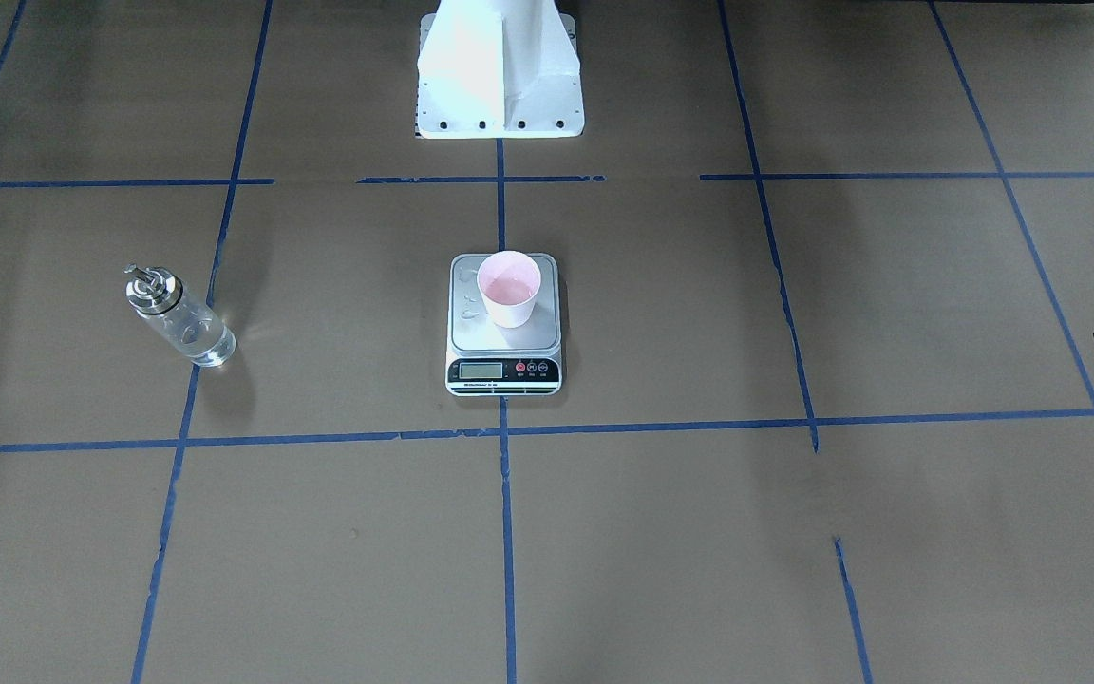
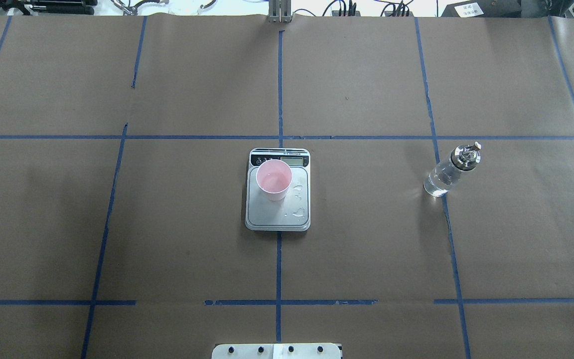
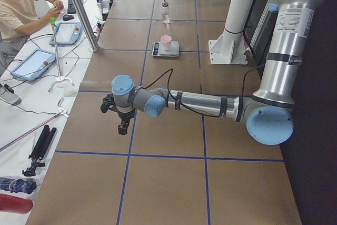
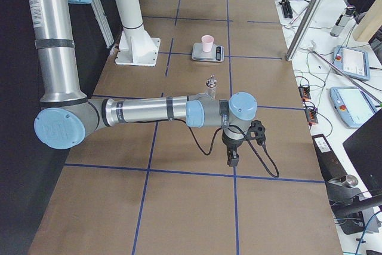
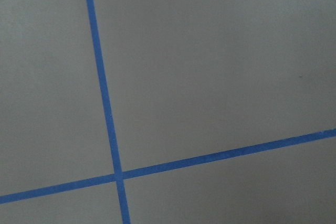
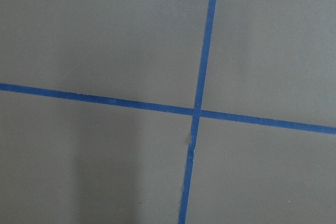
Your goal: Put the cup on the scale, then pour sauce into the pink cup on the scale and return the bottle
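cup [image 1: 509,288] on scale [image 1: 504,369] — left gripper [image 3: 123,128], right gripper [image 4: 231,158] well away, opening unclear.

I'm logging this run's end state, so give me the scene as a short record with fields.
scale: flat silver-grey kitchen scale, centre of the brown table
cup: small pale pink tapered cup, upright on the scale
bottle: clear glass bottle, silver spout, upright on the table, robot's right
droplets: on the platform beside the cup
left gripper: over table's left end, empty, state unclear
right gripper: over table's right end, empty, state unclear
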{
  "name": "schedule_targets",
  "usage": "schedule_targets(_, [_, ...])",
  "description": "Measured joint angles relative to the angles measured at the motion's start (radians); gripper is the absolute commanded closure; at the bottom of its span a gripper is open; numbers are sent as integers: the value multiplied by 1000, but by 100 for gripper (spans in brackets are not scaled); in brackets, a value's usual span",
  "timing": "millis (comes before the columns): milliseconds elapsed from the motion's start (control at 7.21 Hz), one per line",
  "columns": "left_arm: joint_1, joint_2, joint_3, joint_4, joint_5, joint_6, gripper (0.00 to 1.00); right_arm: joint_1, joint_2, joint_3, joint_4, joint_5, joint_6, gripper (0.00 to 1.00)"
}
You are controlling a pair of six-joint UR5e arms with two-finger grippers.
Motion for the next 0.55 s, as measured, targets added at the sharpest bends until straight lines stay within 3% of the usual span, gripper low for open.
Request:
schedule_targets(416, [-23, 3, -45, 199, -6, 2, 0, 0, 1, -7, 2, 47, 1, 0])
schedule_targets(555, [-86, 6, -45, 226, -14, 10, 0, -1, 4, -7, 3, 49, 2, 0])
